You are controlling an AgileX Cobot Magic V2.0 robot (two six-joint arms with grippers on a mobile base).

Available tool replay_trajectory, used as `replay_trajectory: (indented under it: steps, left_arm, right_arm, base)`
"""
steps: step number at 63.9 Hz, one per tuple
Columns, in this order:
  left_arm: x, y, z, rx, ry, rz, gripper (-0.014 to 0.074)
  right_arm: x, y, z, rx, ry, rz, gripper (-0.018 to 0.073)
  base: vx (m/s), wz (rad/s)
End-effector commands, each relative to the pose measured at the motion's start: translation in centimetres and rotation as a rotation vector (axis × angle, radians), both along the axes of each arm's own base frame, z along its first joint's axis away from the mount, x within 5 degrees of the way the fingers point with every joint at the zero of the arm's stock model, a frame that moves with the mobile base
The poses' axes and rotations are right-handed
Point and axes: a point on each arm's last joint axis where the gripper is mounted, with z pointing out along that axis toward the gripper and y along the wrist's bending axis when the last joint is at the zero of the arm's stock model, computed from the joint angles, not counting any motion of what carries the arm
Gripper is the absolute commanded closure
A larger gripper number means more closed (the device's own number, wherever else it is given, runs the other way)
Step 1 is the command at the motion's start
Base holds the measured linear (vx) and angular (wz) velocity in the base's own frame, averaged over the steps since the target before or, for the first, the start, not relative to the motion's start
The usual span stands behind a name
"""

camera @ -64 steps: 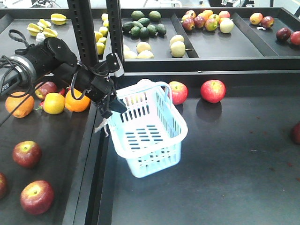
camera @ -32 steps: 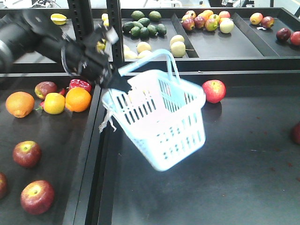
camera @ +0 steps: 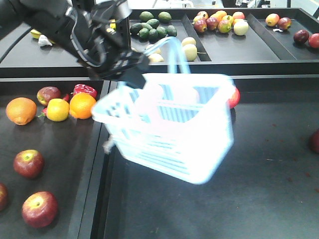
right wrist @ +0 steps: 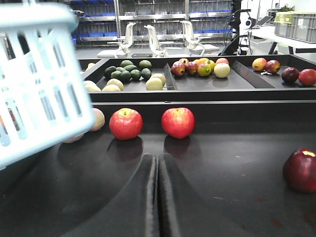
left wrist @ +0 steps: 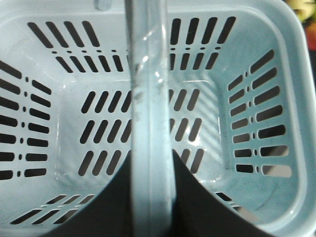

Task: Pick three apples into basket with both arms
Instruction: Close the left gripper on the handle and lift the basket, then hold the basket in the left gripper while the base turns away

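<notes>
**A:** Front-facing view first. Got the handle point(camera: 175, 52) clamped in the left gripper point(camera: 133, 64). Holding the basket point(camera: 164, 144) in mid-air above the table point(camera: 259, 199), tilted, blurred.

**B:** Looks empty inside from the left wrist view. Found the right gripper point(right wrist: 158, 197) pressed shut on nothing, low, facing a left apple point(right wrist: 125, 123) and a right apple point(right wrist: 177, 122) on the table.

**A:** Worried about swing. Could slide off that pivoting handle, or clip the right apple, half hidden behind.

**B:** Blame speed.

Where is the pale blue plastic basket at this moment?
In the front view, the pale blue slotted plastic basket hangs mid-frame from the left pincer, above the dark table.
</notes>
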Motion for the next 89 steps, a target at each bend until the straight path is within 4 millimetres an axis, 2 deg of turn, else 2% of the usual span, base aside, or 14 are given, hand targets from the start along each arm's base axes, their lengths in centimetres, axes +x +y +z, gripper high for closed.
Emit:
replay_trajectory:
  steps: [1, 14, 29, 40, 60, 89]
  left_arm:
    - [-3.1, -0.4, 3.9, -0.081, -0.046, 0.032, 0.0605]
    - [-5.8, -1.1, 4.8, -0.012, -0.064, 0.110, 0.0605]
    - [-10.0, -0.9, 3.4, 0.038, -0.031, 0.097, 0.0605]
    - [-11.4, -0.8, 3.0, -0.044, -0.059, 0.141, 0.0605]
    - [-12.3, 0.0, 2.6, 0.022, -0.005, 0.122, 0.0604]
    - [-12.4, 0.0, 2.5, 0.027, 0.000, 0.120, 0.0604]
  right_arm:
    - [0.0, 0.0, 0.2, -0.004, -0.063, -0.005, 0.0564]
    - [0.0, 0.0, 0.2, -0.004, -0.063, -0.005, 0.0564]
    - [0.0, 0.0, 0.2, -0.004, -0.063, -0.005, 0.0564]
    - [0.0, 0.0, 0.2, -0.004, -0.063, -0.005, 0.0564]
    - [0.0, 0.0, 0.2, -0.004, -0.063, -0.005, 0.0564]
    - [0.0, 0.0, 0.2, -0.004, -0.063, -0.005, 0.0564]
  base:
    - [0.00, 0.00]
    - [0.00, 0.00]
    - [0.00, 0.00]
    - [0.00, 0.00]
    - [0.00, 0.00]
    - [0.00, 0.00]
